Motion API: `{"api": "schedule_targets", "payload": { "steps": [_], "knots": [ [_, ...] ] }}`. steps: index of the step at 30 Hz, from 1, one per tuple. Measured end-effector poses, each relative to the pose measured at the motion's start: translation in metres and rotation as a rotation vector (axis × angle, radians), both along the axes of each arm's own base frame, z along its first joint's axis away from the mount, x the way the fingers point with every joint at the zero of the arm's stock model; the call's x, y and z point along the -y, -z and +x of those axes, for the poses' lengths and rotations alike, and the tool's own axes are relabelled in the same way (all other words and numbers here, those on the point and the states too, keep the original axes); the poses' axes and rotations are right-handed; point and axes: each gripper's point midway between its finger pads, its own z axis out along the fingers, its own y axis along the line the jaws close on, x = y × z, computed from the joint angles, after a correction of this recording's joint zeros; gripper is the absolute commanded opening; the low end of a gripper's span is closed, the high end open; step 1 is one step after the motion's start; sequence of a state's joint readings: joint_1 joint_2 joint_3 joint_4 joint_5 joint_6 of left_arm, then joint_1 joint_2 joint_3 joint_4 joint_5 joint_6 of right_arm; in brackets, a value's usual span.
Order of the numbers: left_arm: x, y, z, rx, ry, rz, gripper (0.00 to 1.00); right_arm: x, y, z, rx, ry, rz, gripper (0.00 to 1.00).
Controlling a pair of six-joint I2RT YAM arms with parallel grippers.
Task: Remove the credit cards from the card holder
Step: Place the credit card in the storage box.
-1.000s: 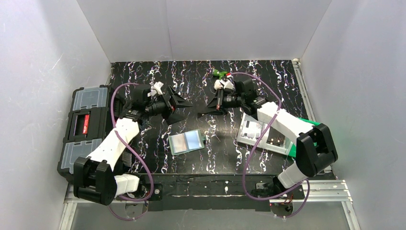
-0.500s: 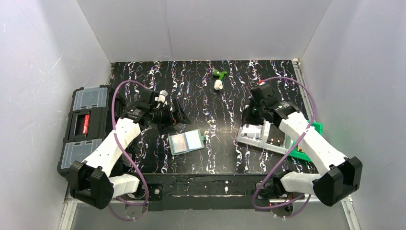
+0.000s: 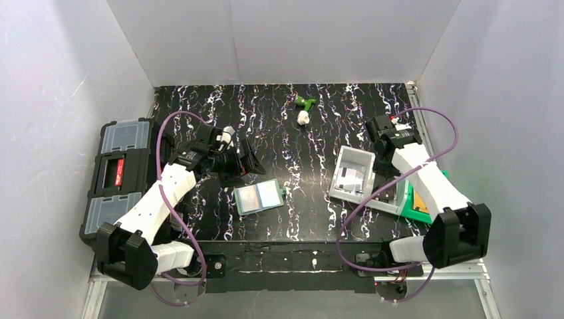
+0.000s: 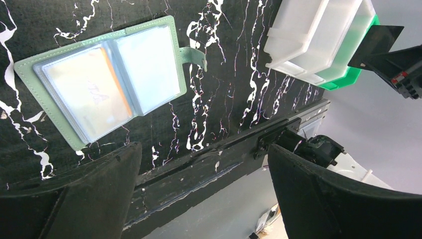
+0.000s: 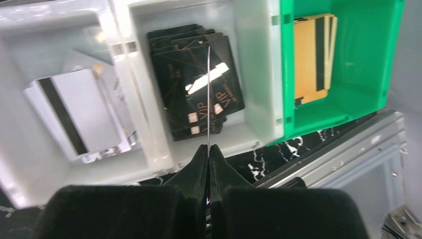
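One credit card (image 5: pixel 209 84) pinched, right arm (image 3: pixel 418 165) bent over tray (image 5: pixel 253 74)

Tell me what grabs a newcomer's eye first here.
The pale green card holder lies open mid-table, clear sleeves up, with the left end effector wide open near it. On the right, the right end effector pinches a thin card edge-on above the white tray, over its stack of black VIP cards, with the bright green bin alongside.
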State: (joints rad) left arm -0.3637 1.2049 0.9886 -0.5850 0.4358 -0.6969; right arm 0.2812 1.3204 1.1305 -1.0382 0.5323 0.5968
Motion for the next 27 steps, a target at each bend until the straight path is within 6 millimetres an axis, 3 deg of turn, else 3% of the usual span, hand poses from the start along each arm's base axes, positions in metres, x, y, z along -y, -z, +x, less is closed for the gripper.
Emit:
{"api": "schedule_targets", "payload": {
  "steps": [7,12,16,21,27],
  "knots": [
    [-0.001,0.001,-0.002,-0.003,0.006,0.005,0.98,0.011,0.021,0.003,-0.095,0.021,-0.072,0.03],
    [-0.001,0.001,-0.003,-0.007,0.008,0.007,0.98,0.010,0.031,0.003,-0.133,0.024,-0.076,0.50],
    [-0.001,0.002,-0.003,-0.009,0.008,0.008,0.98,0.006,0.032,0.002,-0.144,0.014,-0.053,0.76],
    [-0.001,0.002,-0.003,-0.009,0.008,0.008,0.98,0.000,0.026,0.001,-0.134,-0.003,-0.004,0.88],
    [0.000,0.002,-0.004,-0.009,0.011,0.010,0.98,-0.027,0.007,0.006,-0.061,-0.052,0.147,0.91]
  ]
}}
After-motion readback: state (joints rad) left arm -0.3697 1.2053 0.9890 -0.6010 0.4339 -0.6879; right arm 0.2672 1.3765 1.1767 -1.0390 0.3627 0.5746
